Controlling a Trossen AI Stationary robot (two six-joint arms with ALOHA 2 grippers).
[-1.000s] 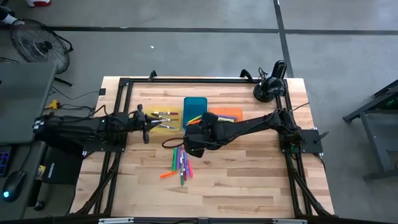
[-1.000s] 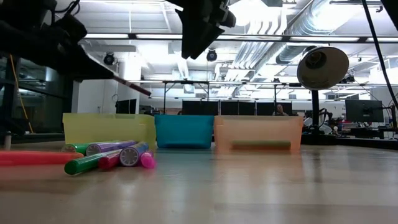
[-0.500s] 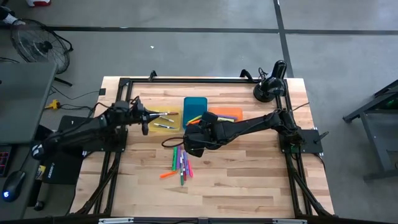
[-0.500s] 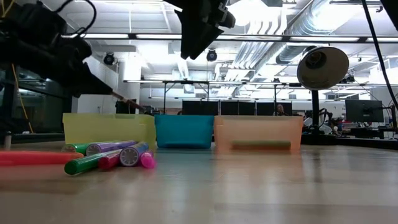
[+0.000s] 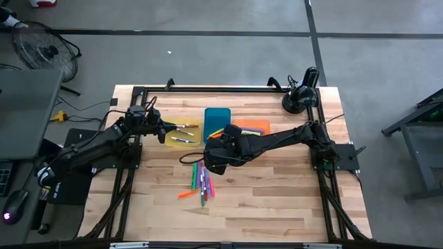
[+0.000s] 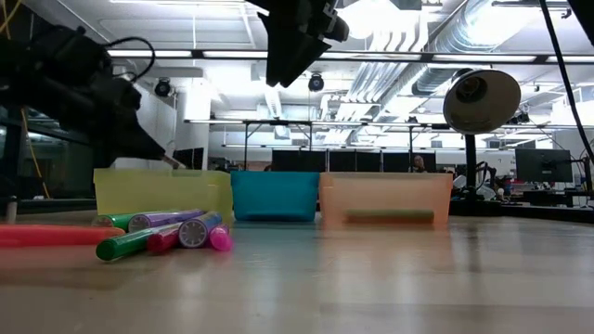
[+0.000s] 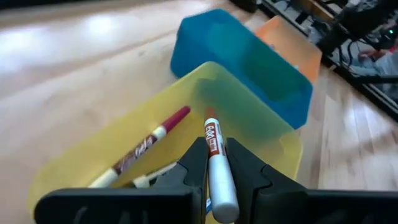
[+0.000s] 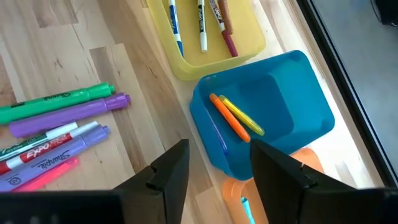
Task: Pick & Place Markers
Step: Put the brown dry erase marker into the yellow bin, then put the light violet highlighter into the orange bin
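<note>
Left tool (image 7: 214,171) sits over the yellow tray (image 5: 181,140), fingers pinching a red-capped white marker (image 7: 217,168) held above the tray's inside; more markers (image 8: 200,22) lie in that tray. Loose markers (image 5: 201,181) lie in a cluster on the worktop (image 5: 277,200) in front of the trays. Blue tray (image 8: 292,118) holds an orange and a yellow marker. Right tool (image 8: 217,165) hangs above the worktop beside the blue tray, fingers spread, nothing between them. Orange tray (image 5: 257,128) sits farthest right.
</note>
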